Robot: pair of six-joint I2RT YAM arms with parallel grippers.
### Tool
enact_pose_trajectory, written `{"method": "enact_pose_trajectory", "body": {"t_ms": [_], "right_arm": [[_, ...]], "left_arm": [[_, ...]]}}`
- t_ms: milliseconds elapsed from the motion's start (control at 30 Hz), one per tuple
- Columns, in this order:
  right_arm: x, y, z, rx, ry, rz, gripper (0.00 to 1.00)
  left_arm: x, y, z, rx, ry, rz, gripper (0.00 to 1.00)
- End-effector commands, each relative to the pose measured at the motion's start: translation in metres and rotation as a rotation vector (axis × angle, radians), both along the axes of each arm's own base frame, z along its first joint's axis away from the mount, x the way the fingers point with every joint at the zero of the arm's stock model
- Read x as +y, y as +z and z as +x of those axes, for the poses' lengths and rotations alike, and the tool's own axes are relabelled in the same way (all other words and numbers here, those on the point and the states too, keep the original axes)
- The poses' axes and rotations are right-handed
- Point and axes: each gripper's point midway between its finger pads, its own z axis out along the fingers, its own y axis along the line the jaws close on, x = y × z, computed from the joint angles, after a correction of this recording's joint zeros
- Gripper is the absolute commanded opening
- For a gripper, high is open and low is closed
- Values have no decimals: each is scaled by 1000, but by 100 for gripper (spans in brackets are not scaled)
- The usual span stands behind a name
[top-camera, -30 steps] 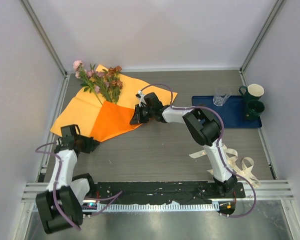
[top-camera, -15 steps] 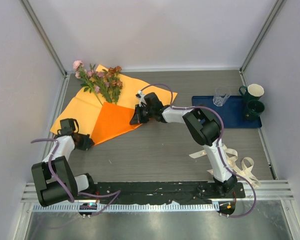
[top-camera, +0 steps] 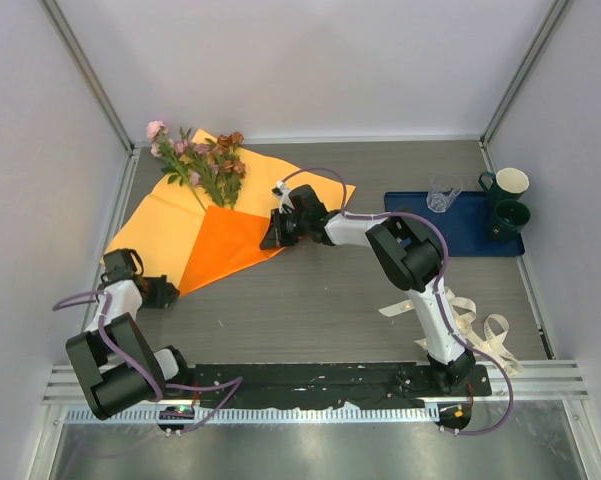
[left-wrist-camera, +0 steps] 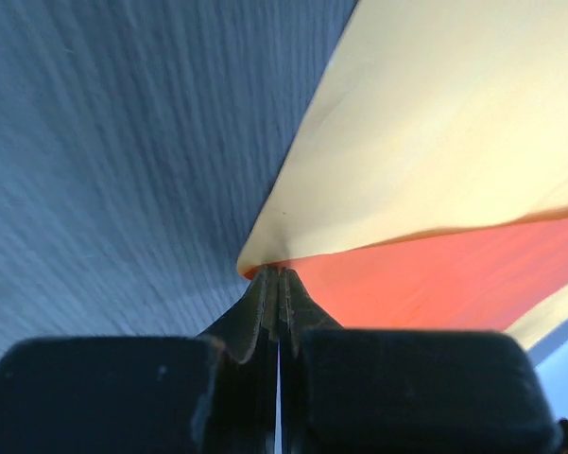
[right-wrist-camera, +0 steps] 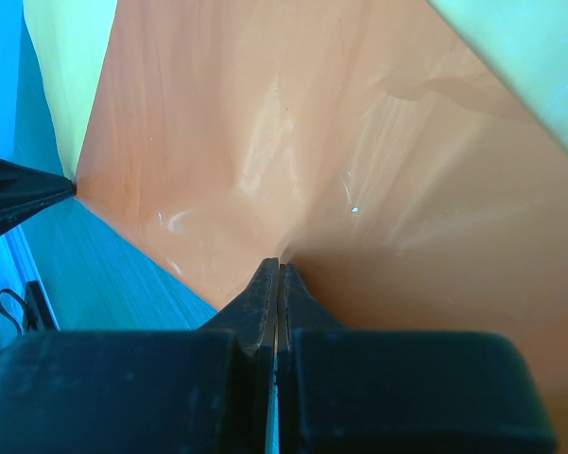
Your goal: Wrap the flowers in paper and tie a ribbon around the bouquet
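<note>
- Lying in the upper left of the top view, the paper is spread flat. Its pale side faces up, and 1 bright orange flap is folded over the middle.
- The flowers rest on the paper's far corner, blooms toward the back wall and stems running under the folded flap.
- The left gripper sits at the paper's lower tip. Its jaws are fully closed, and the left wrist view shows the paper's corner pinched between the fingertips.
- The right gripper is at the flap's right edge, jaws pressed together. In the right wrist view the sheet puckers into a crease where the tips nip it.
- The ribbon lies in loose cream loops at the lower right, beside the right arm's base and well apart from the paper.
- The table is grey with a fine wood grain running left to right.
- A blue tray at the right edge holds a clear glass, a green mug with a white inside and a second green mug.
- Pale walls close in 3 sides, joined by slanting metal posts.
- A black mounting plate on metal rails crosses the bottom of the view.
</note>
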Motion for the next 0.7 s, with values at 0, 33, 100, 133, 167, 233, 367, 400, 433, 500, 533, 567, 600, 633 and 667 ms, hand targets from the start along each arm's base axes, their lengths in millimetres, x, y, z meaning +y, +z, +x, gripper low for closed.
{"method": "enact_pose_trajectory", "body": {"t_ms": [0, 33, 100, 133, 167, 233, 367, 400, 433, 500, 533, 567, 600, 633, 667], "right_arm": [[-11, -24, -4, 28, -4, -63, 0], [-11, -24, -3, 28, -6, -64, 0], [-12, -26, -4, 31, -6, -66, 0], [-12, -26, -3, 32, -9, -68, 0], [-12, -26, -3, 32, -11, -70, 0], [-13, -27, -3, 36, -14, -72, 0], [-13, -31, -3, 45, -17, -80, 0], [-14, -33, -4, 52, -17, -86, 0], [-13, -32, -4, 50, -15, -85, 0], [-13, -31, -3, 46, -16, -86, 0], [-13, -30, -2, 42, -17, -85, 0], [-13, -29, 0, 37, -18, -87, 0], [-13, -29, 1, 34, -20, -94, 1], [-14, -34, 0, 36, -15, -108, 1], [-11, -30, 4, 23, -11, -109, 3]], "left_arm": [[25, -25, -81, 359, 66, 167, 0], [39, -13, -84, 378, 77, 246, 0], [48, 12, -65, 266, 43, 343, 0], [45, 25, -50, 187, 18, 352, 0], [36, 36, -35, 114, -34, 365, 0], [28, 74, 0, -71, -87, 404, 3], [-23, 114, 52, -277, -366, 382, 14], [-32, 113, 70, -324, -402, 357, 17], [-44, 113, 80, -360, -439, 314, 24], [-68, 98, 102, -380, -513, 178, 25], [-74, 92, 107, -366, -537, 148, 24], [-83, 94, 120, -385, -574, 113, 22], [-84, 71, 123, -319, -599, 85, 19], [-85, 59, 125, -286, -607, 70, 14], [-84, 52, 128, -262, -608, 66, 11]]}}
